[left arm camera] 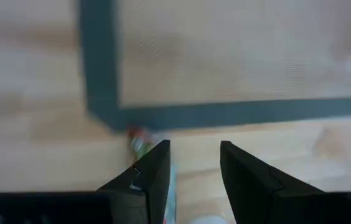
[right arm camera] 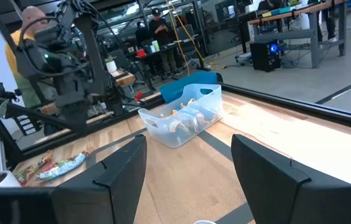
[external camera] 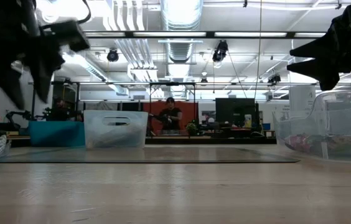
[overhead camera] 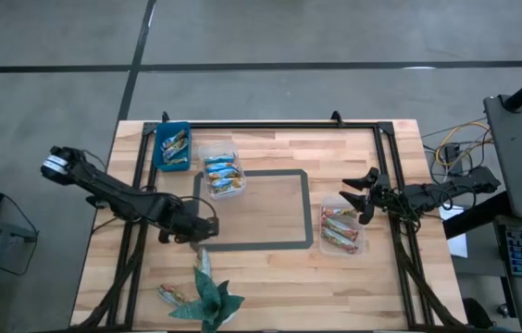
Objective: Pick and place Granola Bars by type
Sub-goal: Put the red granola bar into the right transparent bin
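Both tools gape over the wooden table [overhead camera: 270,268]; a workshop stretches behind.

The taped rectangle [overhead camera: 254,209] lies bare between the clear tubs [overhead camera: 222,174] [overhead camera: 341,230], green leafy plant [overhead camera: 209,296] below

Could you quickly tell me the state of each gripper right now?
Left gripper: open, holding nothing, a bar beside it.
Right gripper: open, empty.
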Available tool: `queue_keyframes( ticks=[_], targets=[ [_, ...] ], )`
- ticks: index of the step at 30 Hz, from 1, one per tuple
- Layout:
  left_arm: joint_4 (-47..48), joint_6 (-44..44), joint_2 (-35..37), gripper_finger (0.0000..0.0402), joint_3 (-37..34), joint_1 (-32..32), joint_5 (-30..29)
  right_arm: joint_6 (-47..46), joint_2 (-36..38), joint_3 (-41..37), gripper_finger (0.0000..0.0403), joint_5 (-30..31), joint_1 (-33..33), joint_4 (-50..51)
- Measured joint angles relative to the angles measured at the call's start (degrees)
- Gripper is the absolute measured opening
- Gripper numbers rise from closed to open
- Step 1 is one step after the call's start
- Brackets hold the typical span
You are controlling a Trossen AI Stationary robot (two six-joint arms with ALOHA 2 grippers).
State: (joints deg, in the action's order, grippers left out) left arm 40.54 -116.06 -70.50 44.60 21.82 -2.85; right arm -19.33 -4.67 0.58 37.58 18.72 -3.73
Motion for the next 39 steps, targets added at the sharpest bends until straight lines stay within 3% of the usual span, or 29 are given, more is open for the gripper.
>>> queue_keyframes(
  ticks=[5,12,24,27,39],
  targets=[
    [0.0,-9.9,-0.8,0.0122,-0.4,0.0,5.5,0.0,0.0,0.0,0.0224,0.0,0.0,0.0],
    [1.0,-10.1,-2.3,0.0127,-0.4,-0.1,7.3,0.0,0.0,0.0,0.0224,0.0,0.0,0.0],
    [1.8,-15.2,-5.2,0.0242,1.6,-0.1,10.9,0.0,0.0,0.0,0.0224,0.0,0.0,0.0],
    [2.0,-17.4,-6.5,0.0246,1.5,0.1,14.3,0.0,0.0,0.0,0.0224,0.0,0.0,0.0],
    [-2.3,-19.2,-10.4,0.0245,1.1,0.4,14.0,0.0,0.0,0.0,0.0224,0.0,0.0,0.0]
  ],
)
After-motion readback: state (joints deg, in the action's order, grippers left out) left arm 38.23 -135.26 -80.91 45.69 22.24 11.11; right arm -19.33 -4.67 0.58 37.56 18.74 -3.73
